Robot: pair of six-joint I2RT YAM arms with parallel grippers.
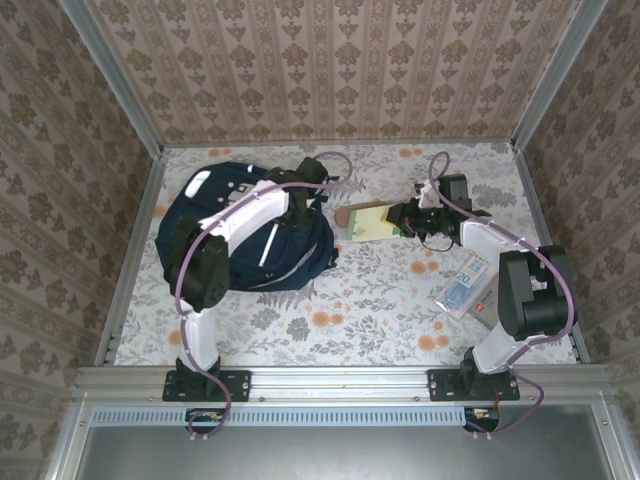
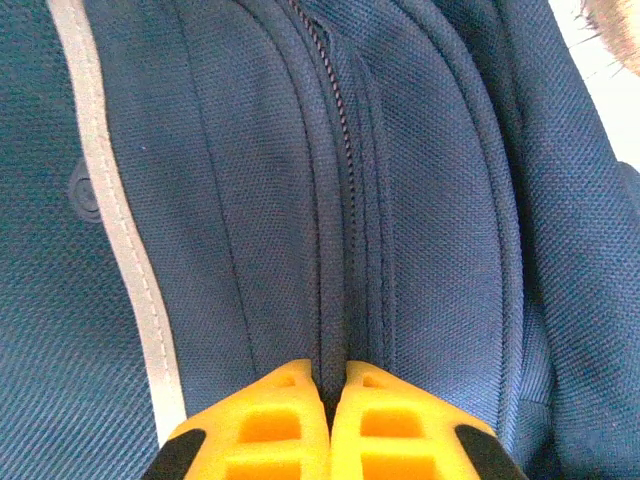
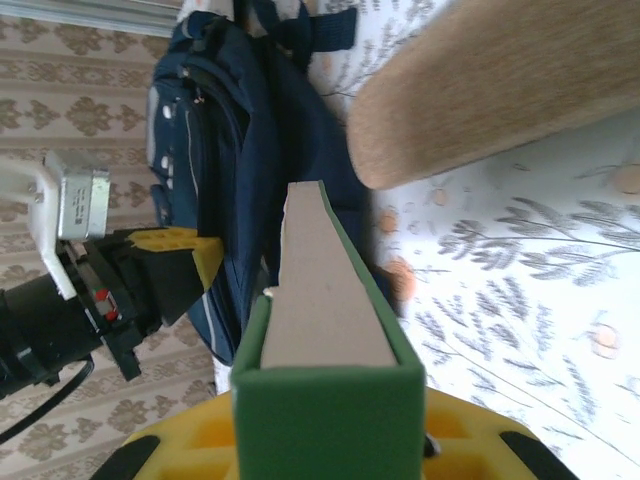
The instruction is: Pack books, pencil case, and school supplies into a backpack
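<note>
The navy backpack (image 1: 240, 240) lies at the table's left centre, white stripe showing. My left gripper (image 2: 335, 375) is shut on a ridge of its fabric beside the zip (image 2: 340, 150), and from above the left gripper (image 1: 308, 195) sits at the bag's right upper edge. My right gripper (image 3: 330, 400) is shut on the green book (image 3: 325, 300), held just right of the backpack (image 3: 230, 130). From above, the right gripper (image 1: 402, 218) holds the green book (image 1: 368, 222) over the table's middle. A tan oval case (image 3: 500, 80) lies beyond it. The green book is in view.
A flat light-blue pack (image 1: 466, 283) lies on the table by the right arm's base, with a flat grey item (image 1: 483, 308) next to it. Patterned walls close the table (image 1: 350, 310) on three sides. The left gripper's fingers (image 3: 175, 262) show beside the bag.
</note>
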